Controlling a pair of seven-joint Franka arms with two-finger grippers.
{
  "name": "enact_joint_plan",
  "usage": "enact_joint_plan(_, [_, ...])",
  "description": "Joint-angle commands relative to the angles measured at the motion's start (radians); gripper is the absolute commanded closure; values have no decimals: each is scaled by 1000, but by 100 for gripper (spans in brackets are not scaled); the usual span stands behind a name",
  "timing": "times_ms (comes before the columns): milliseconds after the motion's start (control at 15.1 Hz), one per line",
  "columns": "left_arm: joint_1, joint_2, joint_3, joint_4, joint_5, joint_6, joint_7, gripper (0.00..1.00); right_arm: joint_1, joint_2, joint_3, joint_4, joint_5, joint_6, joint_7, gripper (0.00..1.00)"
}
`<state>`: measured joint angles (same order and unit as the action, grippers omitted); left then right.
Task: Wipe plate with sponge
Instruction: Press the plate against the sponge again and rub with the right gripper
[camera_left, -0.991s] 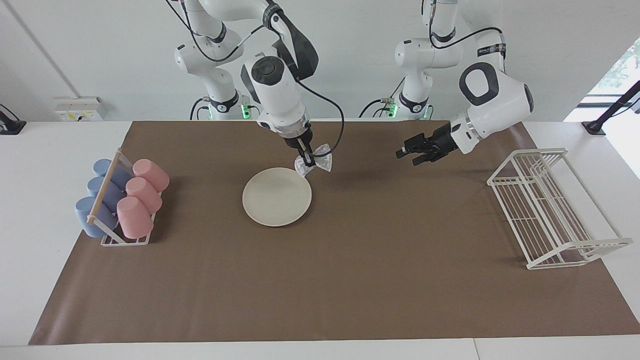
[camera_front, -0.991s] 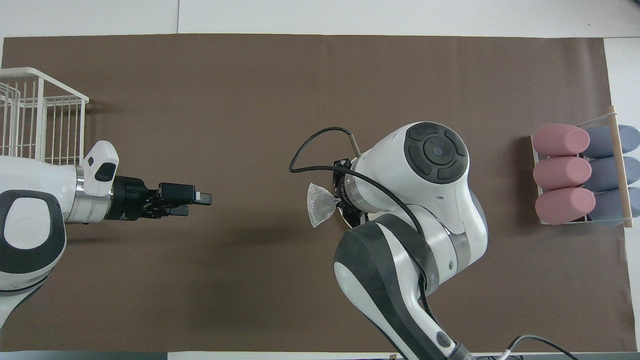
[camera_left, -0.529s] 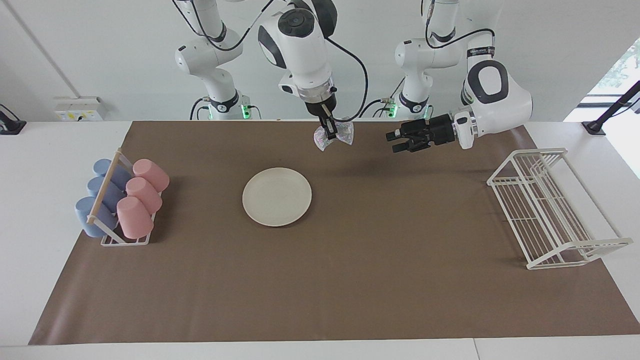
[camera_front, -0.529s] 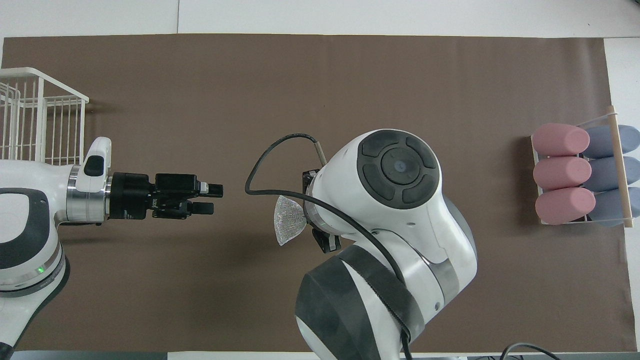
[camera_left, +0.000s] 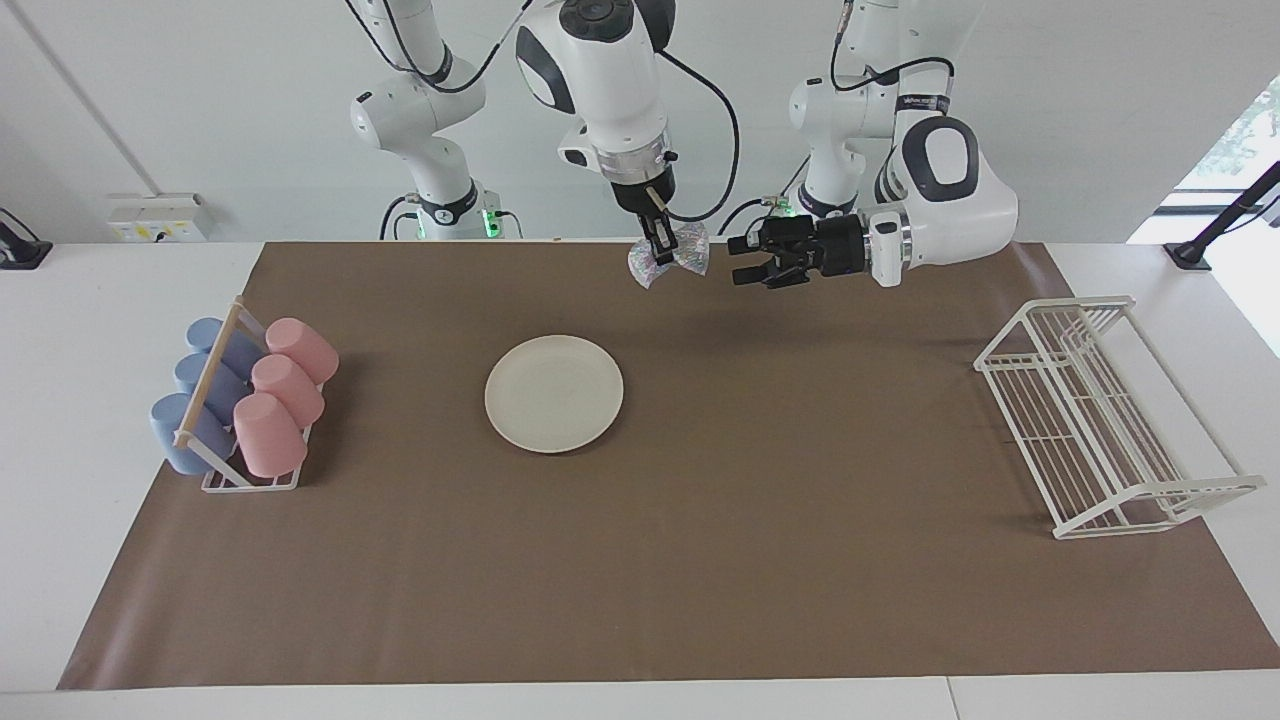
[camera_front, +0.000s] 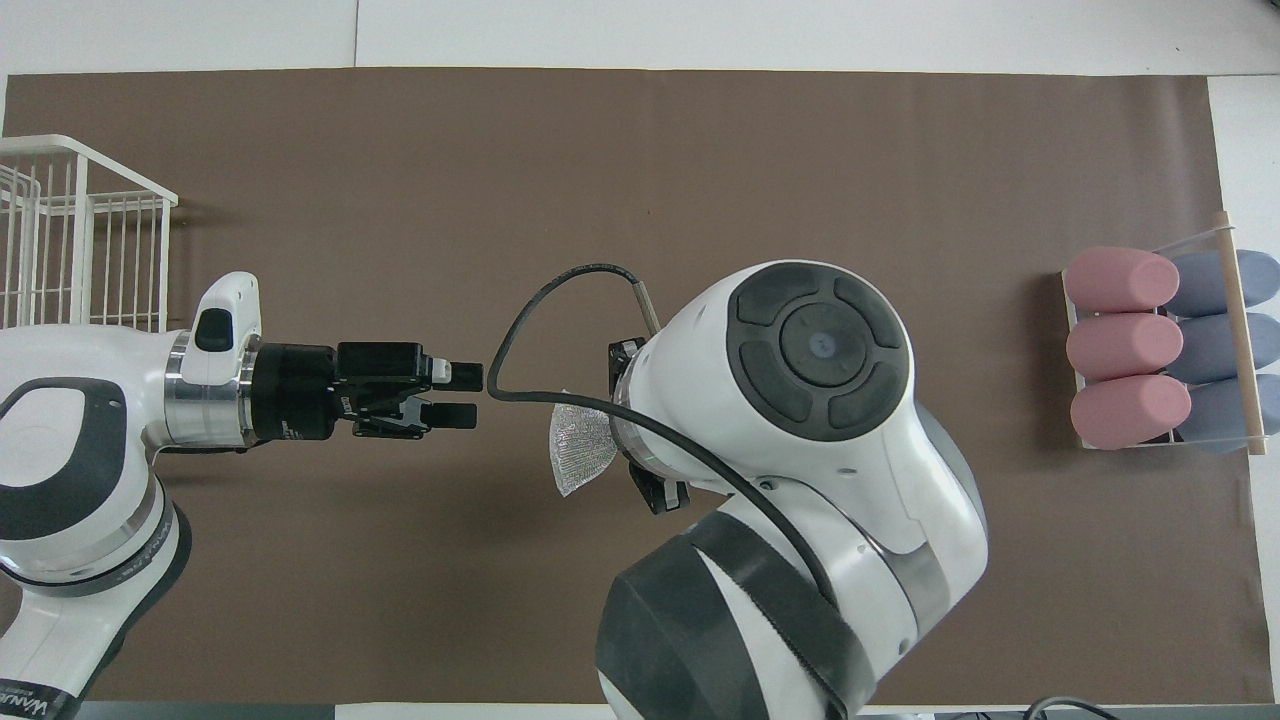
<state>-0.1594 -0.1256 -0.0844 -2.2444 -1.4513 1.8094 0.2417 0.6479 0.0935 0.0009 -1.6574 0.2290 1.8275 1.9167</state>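
Facing view: R gripper (camera_left: 662, 252) hangs in the air over the brown mat (camera_left: 700, 560), near the robots' edge of it, fingertips pinched tight on the middle of the sponge (camera_left: 670, 262); sponge's silvery ends flare out to either side of the fingers, clear of the mat. Plate (camera_left: 554, 393) lies flat on the mat, below and farther from the robots than the R gripper, well apart from it, with nothing on it. L gripper (camera_left: 745, 264) is held level, pointing at the sponge from the L arm's end, just beside it but not touching, fingers spread apart and holding nothing. Overhead view: R arm's wrist hides the plate; sponge (camera_front: 580, 452) shows as a mesh wedge at the wrist's edge, L gripper (camera_front: 468, 396) near it with a gap betw. the two fingers. Cup rack (camera_left: 240, 405) w/ pink and blue cups sits at the R arm's end, white wire rack (camera_left: 1100, 420) at the L arm's end, both well apart from either gripper.
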Motion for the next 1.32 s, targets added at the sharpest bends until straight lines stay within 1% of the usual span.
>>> enact_joint_plan(0, [-31,-3,8,-1,-18,33,4,0,3,-3,1,1,-30,-5,27,100])
enact_joint_plan(66, [-34,-3,6,-3,-18,34,2,0,3,-3,1,1,-28,-5,27,100])
enact_joint_plan(132, [-52,-3,6,-3,-18,48,-4,2,3,-3,1,1,-28,-5,27,100])
enact_joint_plan(198, [-69,-3,6,-4,-18,76,-12,9,3,-3,1,1,-30,-5,27,100])
enact_joint_plan(264, [-71,-3,6,-4,-18,76,-12,19,3,-3,1,1,-28,-5,27,100])
enact_joint_plan(330, [-71,-3,6,-4,-18,73,-13,38,1,-3,1,1,-28,-5,27,100])
enact_joint_plan(396, [-72,-3,6,-4,-18,73,-13,62,1,-3,1,1,-28,-4,27,100])
enact_joint_plan(462, [-72,-5,6,-6,-18,74,-21,79,1,-3,1,-1,-28,-4,27,100])
enact_joint_plan(529, [-83,-5,6,-6,-18,76,-34,100,1,-3,1,-1,-30,-4,27,100])
enact_joint_plan(1189, [-91,-14,9,-11,-18,77,-78,100,-7,-3,1,-1,-30,-5,15,100])
enact_joint_plan(1255, [-85,-14,9,-11,-18,73,-78,100,-8,-6,-1,-1,-34,-8,-5,74])
